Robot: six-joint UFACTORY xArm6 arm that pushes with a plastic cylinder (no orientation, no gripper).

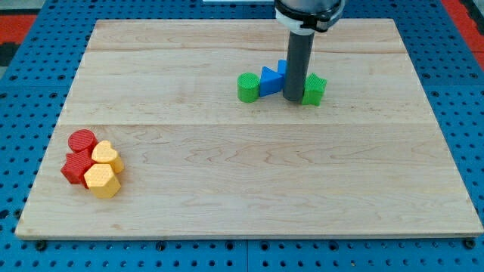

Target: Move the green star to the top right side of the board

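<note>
I am holding my tip (293, 98) just left of the green star (315, 89), apparently touching it, in the upper right-centre of the board (227, 196). The star's orientation and long axis cannot be determined; the rod is hiding part of it. The rod has no jaws, so nothing is being gripped. A blue triangle (271, 79) and green cylinder (248, 88) are sitting to the tip's left.

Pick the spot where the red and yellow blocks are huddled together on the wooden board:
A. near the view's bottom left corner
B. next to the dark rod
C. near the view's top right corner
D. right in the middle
A: the red blocks and yellow blocks sit bunched near the board's bottom-left corner, far from my tip, which stands among the green and blue blocks up in the view's upper right part.
</note>
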